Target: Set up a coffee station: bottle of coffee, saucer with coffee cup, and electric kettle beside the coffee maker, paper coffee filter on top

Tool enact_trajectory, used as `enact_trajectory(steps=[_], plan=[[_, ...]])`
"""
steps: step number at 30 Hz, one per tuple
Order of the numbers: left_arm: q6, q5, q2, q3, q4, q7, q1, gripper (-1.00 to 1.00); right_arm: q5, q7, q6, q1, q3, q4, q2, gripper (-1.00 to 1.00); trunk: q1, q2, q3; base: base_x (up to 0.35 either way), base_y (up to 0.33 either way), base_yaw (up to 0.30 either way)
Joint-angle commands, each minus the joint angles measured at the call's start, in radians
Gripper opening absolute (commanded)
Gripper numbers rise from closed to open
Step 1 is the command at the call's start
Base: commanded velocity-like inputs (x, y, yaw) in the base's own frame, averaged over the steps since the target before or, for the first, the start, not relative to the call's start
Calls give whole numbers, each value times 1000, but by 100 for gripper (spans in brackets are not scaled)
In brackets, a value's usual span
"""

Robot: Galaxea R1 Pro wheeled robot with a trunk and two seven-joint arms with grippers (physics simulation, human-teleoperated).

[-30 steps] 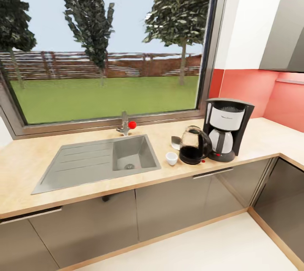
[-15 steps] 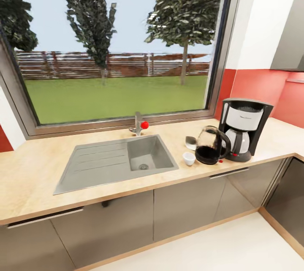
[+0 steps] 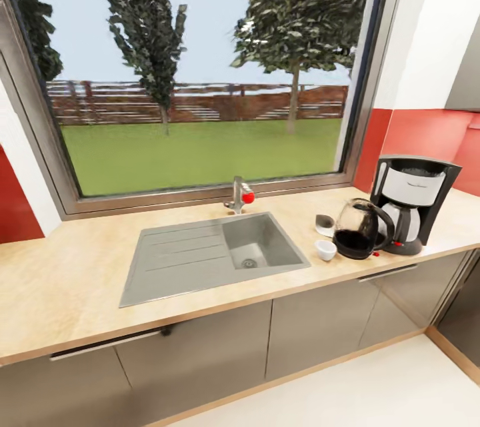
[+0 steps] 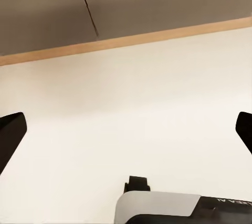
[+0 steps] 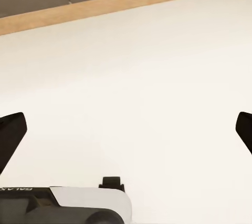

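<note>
We find both the left gripper (image 4: 126, 129) and right gripper (image 5: 126, 129) spread wide, empty. The electric kettle (image 3: 361, 230) touches the coffee maker (image 3: 413, 204); coffee cup (image 3: 326, 250) nearby; possibly the saucer (image 3: 325, 224) behind. We advise steady driving.

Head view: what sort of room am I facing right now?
A home kitchen, it seems: a grey inset sink in a pale beige wood-look countertop, with a black drip coffee maker by a clear glass kettle.
</note>
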Motion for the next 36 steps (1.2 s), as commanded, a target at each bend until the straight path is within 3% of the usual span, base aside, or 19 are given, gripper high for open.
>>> enact_trajectory(steps=[1, 12, 36], plan=[[-3, 5, 0, 1, 1, 0, -1, 100, 0, 0, -2, 0, -1, 0, 0, 100, 1, -2, -2, 0, 337, 0], [-3, 3, 0, 0, 1, 0, -1, 100, 0, 0, -2, 0, -1, 1, 0, 100, 1, -2, -2, 0, 320, -125], [-3, -1, -2, -1, 1, -1, -1, 100, 0, 0, -1, 0, -1, 1, 0, 100, 1, -2, -2, 0, 12, -261]])
